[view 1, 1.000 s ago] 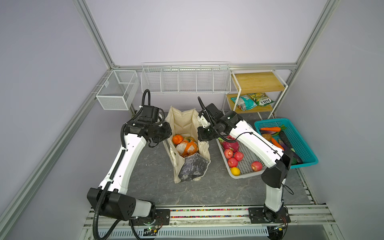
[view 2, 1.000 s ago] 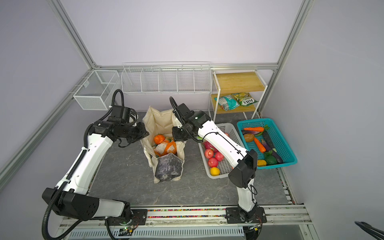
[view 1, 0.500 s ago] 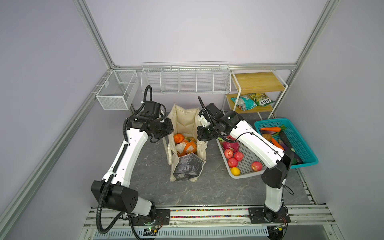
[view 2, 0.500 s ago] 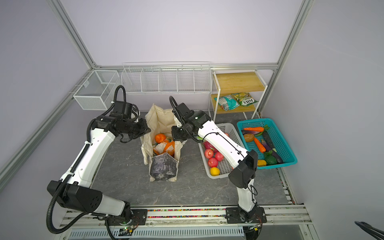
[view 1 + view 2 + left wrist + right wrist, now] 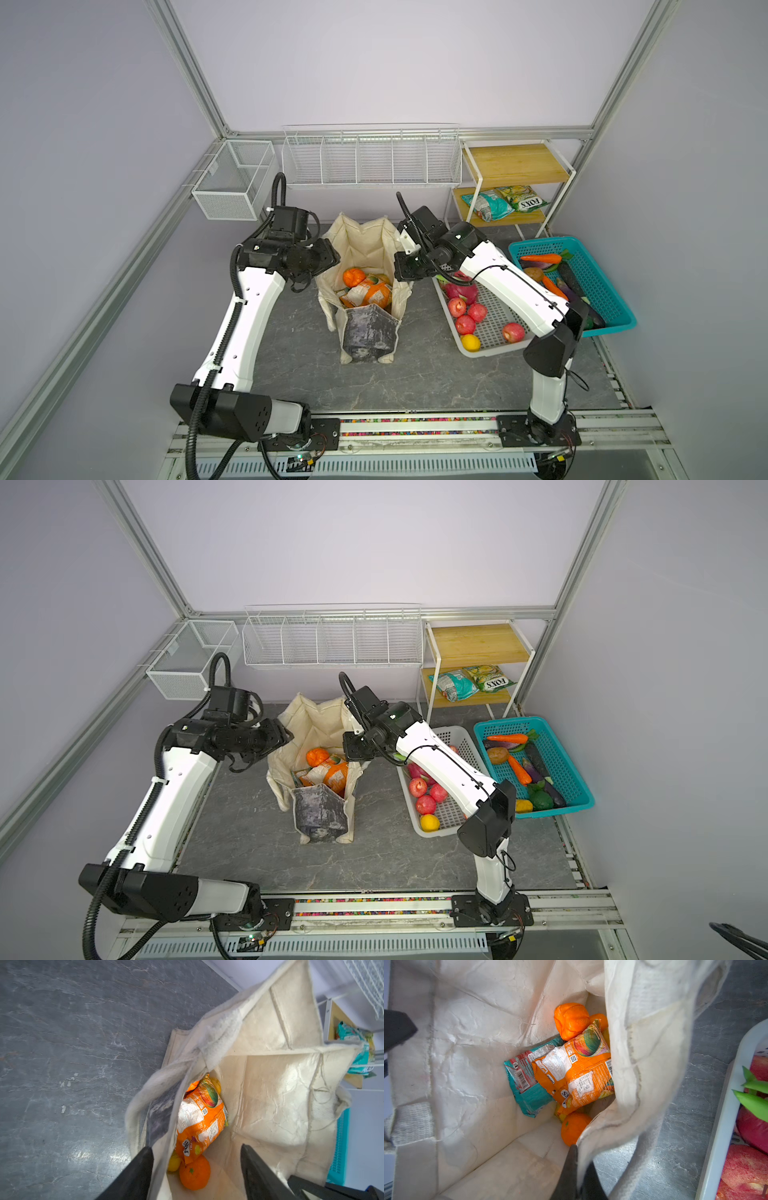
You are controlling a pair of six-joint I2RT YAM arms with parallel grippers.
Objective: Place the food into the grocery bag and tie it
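Between the two arms, on the grey counter, which object is the grocery bag? (student)

It is the cream tote, the grocery bag, standing upright with its mouth open in both top views. Its dark marbled panel faces the arm bases. (tutor)

What lies inside it? (student)

An orange pumpkin or pepper lies against an orange snack packet. The right wrist view adds a teal snack packet under the orange one. The left wrist view adds a round orange and a yellow fruit at the bag's bottom. (tutor)

How do the end effectors stand? (student)

The left end effector has its fingers spread, one on each side of the bag's near rim. Whether the cloth touches a finger cannot be told. The right end effector has its fingers pressed together, pinching the cloth at the opposite rim. (tutor)

Which food remains outside the bag? (student)

Red apples and a yellow fruit lie in the white basket, just beside the bag. Vegetables lie in the teal basket beyond it. Two snack packets rest on the lower board of the shelf. (tutor)
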